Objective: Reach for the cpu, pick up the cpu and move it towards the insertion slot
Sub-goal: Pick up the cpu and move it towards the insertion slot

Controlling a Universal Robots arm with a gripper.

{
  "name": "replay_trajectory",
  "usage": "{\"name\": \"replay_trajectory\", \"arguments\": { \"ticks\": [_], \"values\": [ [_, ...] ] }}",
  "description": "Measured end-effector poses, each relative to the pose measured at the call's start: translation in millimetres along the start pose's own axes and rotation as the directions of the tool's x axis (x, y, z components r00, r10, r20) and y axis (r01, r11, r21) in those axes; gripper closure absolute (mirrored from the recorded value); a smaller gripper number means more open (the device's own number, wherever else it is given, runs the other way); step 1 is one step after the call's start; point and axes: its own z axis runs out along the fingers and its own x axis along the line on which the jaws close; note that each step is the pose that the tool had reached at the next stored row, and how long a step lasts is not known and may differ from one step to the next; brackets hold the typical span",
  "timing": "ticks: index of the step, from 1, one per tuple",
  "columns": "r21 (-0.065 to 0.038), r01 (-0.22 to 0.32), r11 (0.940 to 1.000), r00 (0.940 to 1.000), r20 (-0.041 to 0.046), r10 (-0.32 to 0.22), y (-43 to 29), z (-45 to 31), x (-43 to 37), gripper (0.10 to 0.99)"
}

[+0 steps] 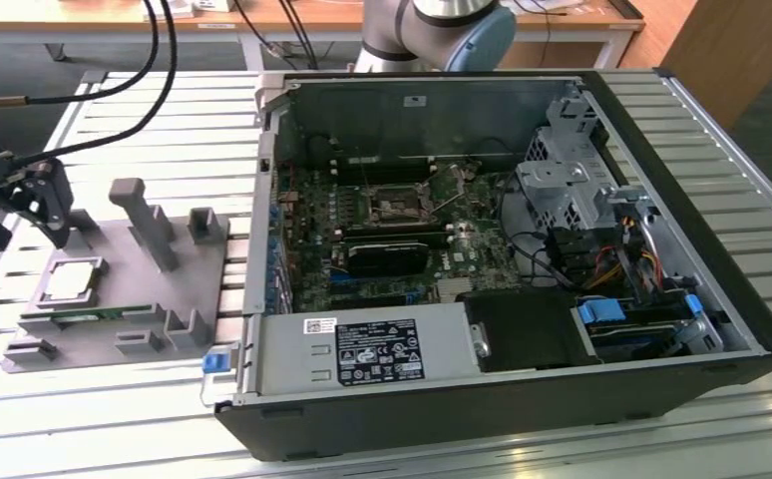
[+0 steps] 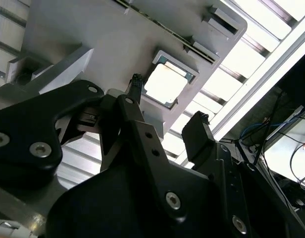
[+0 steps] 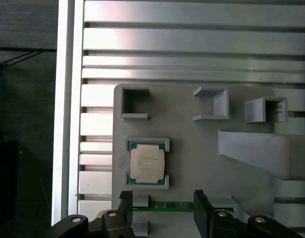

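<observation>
The cpu (image 1: 74, 279) is a flat silver square lying in a recess of the grey fixture (image 1: 160, 289), at the exterior view's left. Both wrist views show the cpu (image 2: 165, 82) (image 3: 147, 165) seated in its raised frame. My gripper (image 1: 30, 235) hangs open just above and beside it, with nothing between the fingers. In the wrist views the gripper (image 3: 162, 197) (image 2: 167, 101) has its two black fingertips (image 3: 125, 198) spread wider than the chip. The insertion slot (image 1: 396, 205) is the silver-framed socket on the motherboard inside the open computer case.
A narrow green memory stick (image 1: 87, 317) lies in the fixture next to the cpu. Grey posts (image 1: 147, 220) rise from the fixture between the gripper and the case. The case wall (image 1: 269, 150) and power supply (image 1: 359, 349) border the motherboard. Black cables (image 1: 107, 75) hang above the slatted table.
</observation>
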Motion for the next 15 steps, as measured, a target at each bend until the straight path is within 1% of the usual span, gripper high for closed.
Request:
{"name": "replay_trajectory", "arguments": {
  "ticks": [9,15],
  "values": [
    [0.001,0.000,1.0000,1.0000,-0.0001,0.000,-0.5,10.3,0.1,0.482],
    [0.001,0.000,1.0000,1.0000,0.0000,0.000,-1.1,20.7,0.9,0.482]
  ]
}}
